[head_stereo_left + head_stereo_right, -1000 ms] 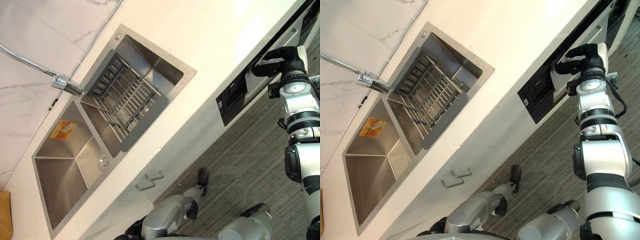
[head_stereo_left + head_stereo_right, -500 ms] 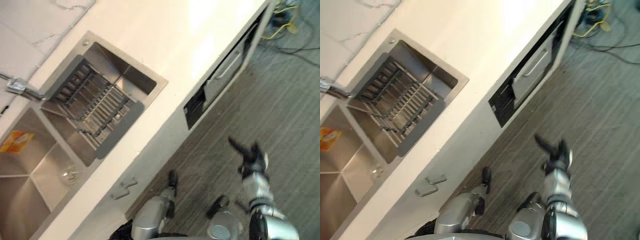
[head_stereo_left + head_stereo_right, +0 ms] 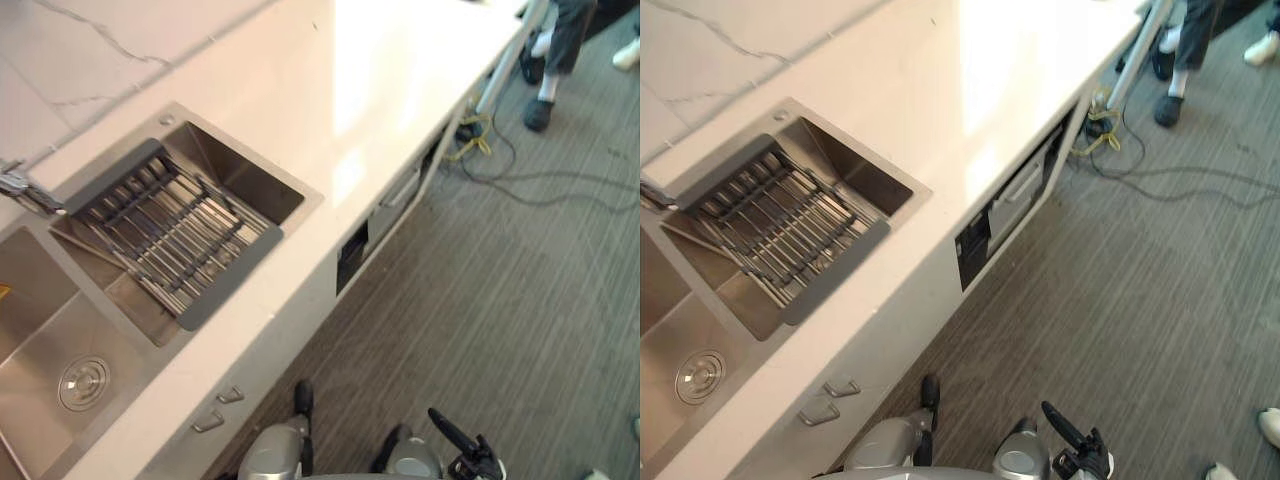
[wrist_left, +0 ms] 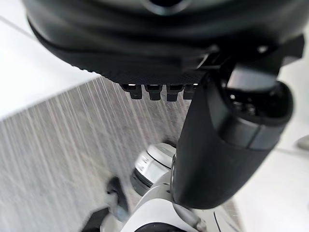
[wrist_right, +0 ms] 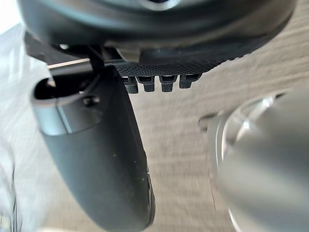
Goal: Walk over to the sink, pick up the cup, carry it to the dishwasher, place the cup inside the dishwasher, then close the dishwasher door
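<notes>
The right robot hand and the left robot hand hang slack and empty over the ribbed grey floor. I cannot place the cup; likely it sits behind the dishwasher front. Light, stiff and breakable, it wants a grip round its wall. Beyond lie the glossy white tabletop and the brushed-steel sink with its slatted rack.

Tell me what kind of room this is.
Most likely a kitchen: a steel double sink with a drying rack over one basin, a long white countertop, and what looks like a built-in dishwasher under it.
</notes>
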Controlling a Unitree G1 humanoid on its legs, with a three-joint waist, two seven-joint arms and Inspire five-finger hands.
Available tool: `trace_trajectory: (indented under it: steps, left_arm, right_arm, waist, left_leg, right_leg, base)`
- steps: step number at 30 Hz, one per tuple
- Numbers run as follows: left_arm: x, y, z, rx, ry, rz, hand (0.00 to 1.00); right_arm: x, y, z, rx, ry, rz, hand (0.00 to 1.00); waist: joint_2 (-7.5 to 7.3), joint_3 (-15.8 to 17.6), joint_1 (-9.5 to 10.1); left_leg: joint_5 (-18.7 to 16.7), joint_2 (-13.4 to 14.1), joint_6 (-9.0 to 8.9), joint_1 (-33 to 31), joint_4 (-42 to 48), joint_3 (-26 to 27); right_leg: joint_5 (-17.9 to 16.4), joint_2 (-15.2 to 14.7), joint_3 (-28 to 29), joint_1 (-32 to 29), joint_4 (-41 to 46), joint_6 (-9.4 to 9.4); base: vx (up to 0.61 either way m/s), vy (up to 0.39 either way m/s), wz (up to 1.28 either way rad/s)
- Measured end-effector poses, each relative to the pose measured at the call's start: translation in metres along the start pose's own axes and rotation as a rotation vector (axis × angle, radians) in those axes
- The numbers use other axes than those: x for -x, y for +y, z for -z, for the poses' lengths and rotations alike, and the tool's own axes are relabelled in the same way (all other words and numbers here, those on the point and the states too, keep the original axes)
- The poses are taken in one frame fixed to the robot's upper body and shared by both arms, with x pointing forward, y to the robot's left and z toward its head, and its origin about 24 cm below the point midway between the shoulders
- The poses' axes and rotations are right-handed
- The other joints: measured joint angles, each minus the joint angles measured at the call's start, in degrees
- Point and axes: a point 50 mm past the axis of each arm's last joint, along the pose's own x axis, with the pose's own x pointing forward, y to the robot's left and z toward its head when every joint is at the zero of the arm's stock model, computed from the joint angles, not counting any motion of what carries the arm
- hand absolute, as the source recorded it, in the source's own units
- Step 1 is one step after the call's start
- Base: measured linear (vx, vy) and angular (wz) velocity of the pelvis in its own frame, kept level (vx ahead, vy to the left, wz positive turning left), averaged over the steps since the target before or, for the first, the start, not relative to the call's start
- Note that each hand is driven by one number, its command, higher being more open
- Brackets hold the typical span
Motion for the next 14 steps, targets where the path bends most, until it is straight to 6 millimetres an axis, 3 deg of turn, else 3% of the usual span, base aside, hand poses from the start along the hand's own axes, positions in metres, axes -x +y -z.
trace_trajectory:
  steps: [1, 2, 4, 5, 6, 8, 10, 12, 14]
  left_arm:
    - [0.0, -0.001, -0.001, -0.009, 0.0, 0.003, 1.0]
    - [-0.001, -0.004, -0.001, -0.015, -0.002, 0.014, 1.0]
    - [-0.001, -0.004, -0.003, -0.016, -0.005, 0.014, 1.0]
    - [-0.001, -0.004, -0.005, -0.014, -0.012, 0.014, 1.0]
    - [-0.001, -0.005, -0.006, -0.015, -0.015, 0.016, 1.0]
    - [-0.002, -0.009, -0.006, -0.006, -0.013, 0.024, 1.0]
    - [-0.003, -0.011, -0.006, -0.002, -0.015, 0.031, 1.0]
    - [-0.004, -0.015, -0.005, 0.04, -0.022, 0.041, 1.0]
    - [-0.004, -0.019, 0.01, 0.107, -0.014, 0.055, 1.0]
  right_arm:
    - [-0.001, 0.002, -0.001, 0.012, 0.009, -0.022, 1.0]
    - [-0.001, 0.005, 0.003, 0.029, 0.041, -0.051, 1.0]
    - [0.0, 0.014, 0.009, 0.028, 0.064, -0.113, 1.0]
    - [0.001, 0.018, 0.009, 0.034, 0.054, -0.139, 1.0]
    - [0.001, 0.021, 0.009, 0.044, 0.043, -0.158, 1.0]
    - [0.002, 0.024, 0.008, 0.065, 0.034, -0.182, 1.0]
    - [0.003, 0.023, 0.013, 0.075, 0.044, -0.189, 1.0]
    - [0.005, 0.014, 0.018, 0.059, 0.057, -0.165, 1.0]
    - [0.006, 0.006, 0.021, 0.072, 0.063, -0.149, 1.0]
  waist:
    - [0.16, -0.1, -0.24]
    - [1.28, -0.8, -0.72]
    - [2.07, -1.7, -1.06]
    - [1.92, -2.3, -0.95]
    - [1.74, -2.5, -0.93]
    - [1.78, -2.7, -0.98]
    - [1.55, -3.3, -2.08]
    - [0.67, -4.2, -2.43]
    - [1.88, -6.6, -1.68]
  left_leg:
    - [-0.2, -0.3, 0.26, 0.4, 0.2, -1.2]
    - [-0.1, 0.1, 0.54, 1.3, 0.4, -3.4]
    - [-0.2, 2.5, 0.95, 1.8, 1.0, -7.1]
    - [-0.2, 3.5, 0.98, 2.4, 0.8, -9.2]
    - [-0.2, 3.7, 0.98, 3.6, 0.2, -11.0]
    - [-0.3, 3.3, 1.06, 5.6, -0.6, -13.3]
    - [-0.7, 2.1, 1.15, 7.0, -0.6, -16.5]
    - [-2.0, -0.3, 1.03, 9.4, -0.2, -19.5]
    - [-3.8, 0.4, 1.06, 10.0, -0.2, -18.8]
  right_leg:
    - [1.2, -0.2, 3.1, -0.6, 2.4, -0.06]
    - [5.0, 1.0, 8.8, -2.5, 7.5, -2.04]
    - [0.4, 7.4, 15.1, -3.2, 5.3, -1.81]
    - [-2.5, 12.1, 16.8, -2.5, 0.3, -2.81]
    - [-3.1, 15.7, 17.7, -1.8, -5.4, -3.38]
    - [-2.4, 19.6, 20.7, -2.1, -11.7, -4.39]
    - [-0.8, 21.4, 25.1, -3.2, -13.6, -6.92]
    - [4.2, 20.2, 27.3, -2.6, -11.5, -11.72]
    - [2.5, 20.4, 26.4, -2.2, -11.6, -11.05]
  base:
    - [0.21, 0.07, 0.75]
    - [0.21, 0.066, 0.95]
    - [0.18, -0.005, 0.9]
    - [0.14, -0.087, 0.84]
    - [0.14, -0.086, 0.81]
    - [0.17, -0.109, 0.73]
    - [0.13, -0.084, 0.92]
    - [0.13, -0.07, 0.84]
    - [0.08, -0.033, 0.23]
